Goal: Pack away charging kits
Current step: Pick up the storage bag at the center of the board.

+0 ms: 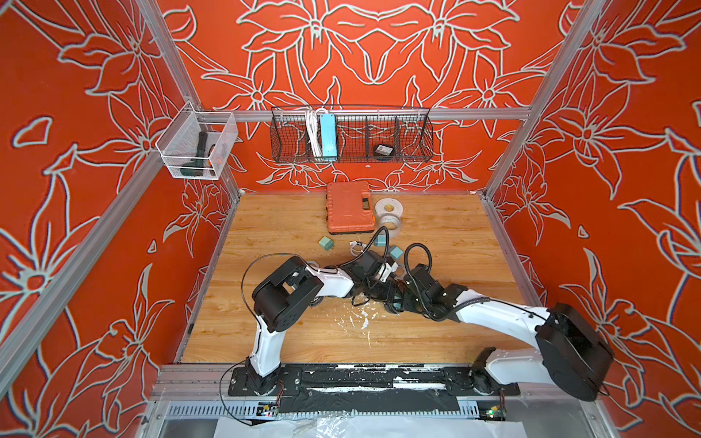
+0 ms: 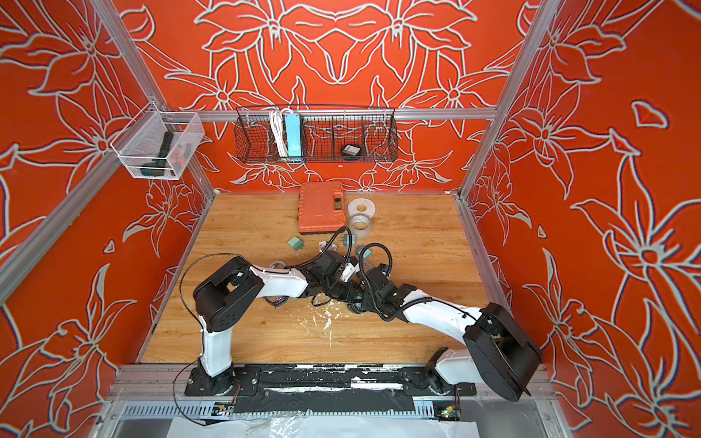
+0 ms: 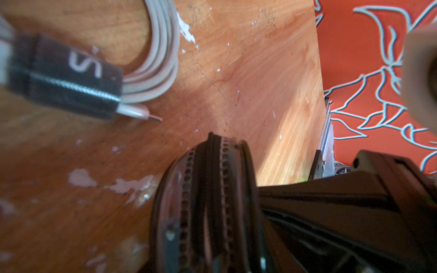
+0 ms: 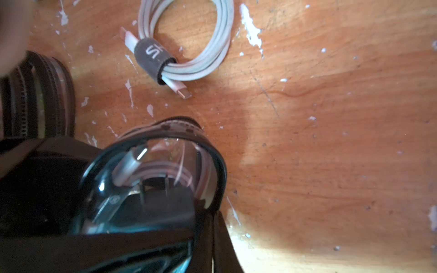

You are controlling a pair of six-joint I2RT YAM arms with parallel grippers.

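Both arms meet low over the middle of the wooden table. My right gripper is shut on the black edge of a clear-faced pouch; a white cable and a pronged plug show inside it. In the left wrist view a black zippered pouch stands edge-on right at my left gripper, whose fingers I cannot make out. A coiled white cable with a dark strap lies just ahead. Three teal plugs and another cable lie loose behind the arms.
An orange case and grey tape rolls sit at the table's back. A black wire basket on the back wall holds a light-blue power strip. A white mesh bin hangs at the left. Another zippered pouch edge stands nearby.
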